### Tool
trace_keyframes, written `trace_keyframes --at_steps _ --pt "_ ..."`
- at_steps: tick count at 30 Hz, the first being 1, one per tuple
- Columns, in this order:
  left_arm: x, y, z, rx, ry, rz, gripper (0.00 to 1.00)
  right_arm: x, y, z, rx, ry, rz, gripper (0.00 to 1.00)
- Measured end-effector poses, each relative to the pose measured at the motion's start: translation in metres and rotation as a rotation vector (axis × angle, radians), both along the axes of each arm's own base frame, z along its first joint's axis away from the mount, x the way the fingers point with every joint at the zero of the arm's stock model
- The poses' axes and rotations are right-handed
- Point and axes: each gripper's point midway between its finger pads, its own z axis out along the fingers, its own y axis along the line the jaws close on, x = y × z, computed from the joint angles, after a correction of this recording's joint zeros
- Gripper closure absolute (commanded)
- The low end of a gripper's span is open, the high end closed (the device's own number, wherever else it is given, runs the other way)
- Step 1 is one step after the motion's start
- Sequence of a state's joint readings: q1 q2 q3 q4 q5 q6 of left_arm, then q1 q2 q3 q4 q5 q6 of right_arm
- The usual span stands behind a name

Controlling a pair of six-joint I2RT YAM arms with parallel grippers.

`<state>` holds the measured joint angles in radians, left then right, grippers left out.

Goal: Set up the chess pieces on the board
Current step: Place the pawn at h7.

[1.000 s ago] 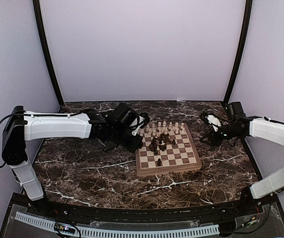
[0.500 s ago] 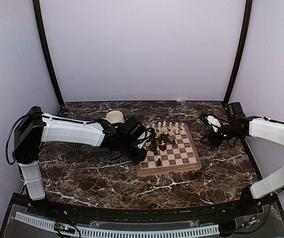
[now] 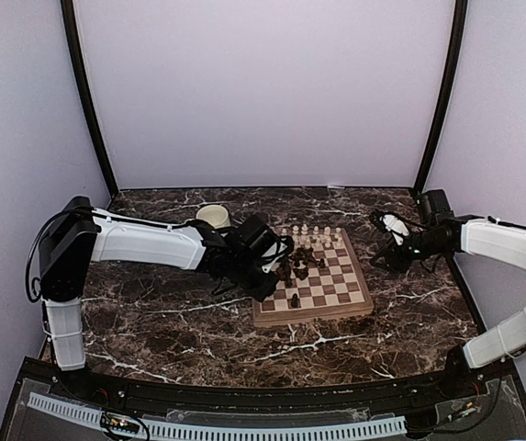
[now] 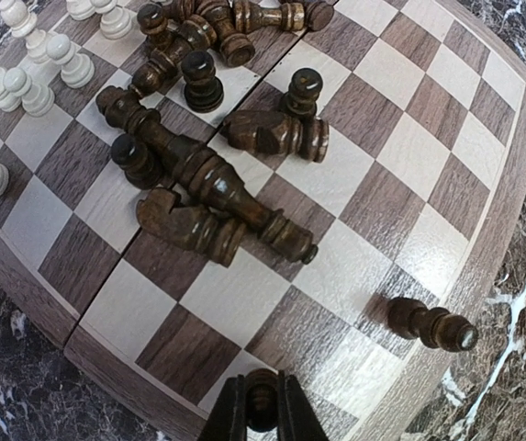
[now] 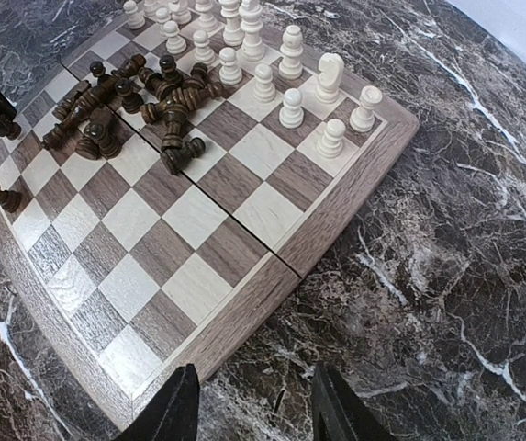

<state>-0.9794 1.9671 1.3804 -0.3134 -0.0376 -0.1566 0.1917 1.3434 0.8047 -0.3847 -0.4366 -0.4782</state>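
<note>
The left end effector [image 4: 261, 395] is gripping one small dark piece [image 4: 262, 411] between its closed fingers, just above the left edge of the board [image 4: 483, 156]. On the board, a heap of dark chessmen [image 4: 203, 175] is lying toppled near the middle, and the white chessmen [image 5: 290, 78] are standing upright along the far edge. The right end effector [image 5: 253, 404] is hanging open over the counter [image 5: 464, 257], beside the board's right rim.

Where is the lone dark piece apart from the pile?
Top view: the lone dark piece sits by the board's near rim, left of centre, beside the left gripper.
</note>
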Motion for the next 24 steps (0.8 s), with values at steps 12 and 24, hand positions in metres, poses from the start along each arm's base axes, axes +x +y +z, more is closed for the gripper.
trace_keyframes --at_steps 12,24 --pt "0.0001 0.0083 -0.0049 0.042 0.005 0.021 0.89 -0.0009 -0.0002 -0.0021 -0.003 0.007 0.003 0.57" --pt "-0.0004 0.0080 -0.0049 0.040 0.008 0.021 0.83 -0.0009 -0.0002 -0.0028 -0.004 0.009 0.003 0.57"
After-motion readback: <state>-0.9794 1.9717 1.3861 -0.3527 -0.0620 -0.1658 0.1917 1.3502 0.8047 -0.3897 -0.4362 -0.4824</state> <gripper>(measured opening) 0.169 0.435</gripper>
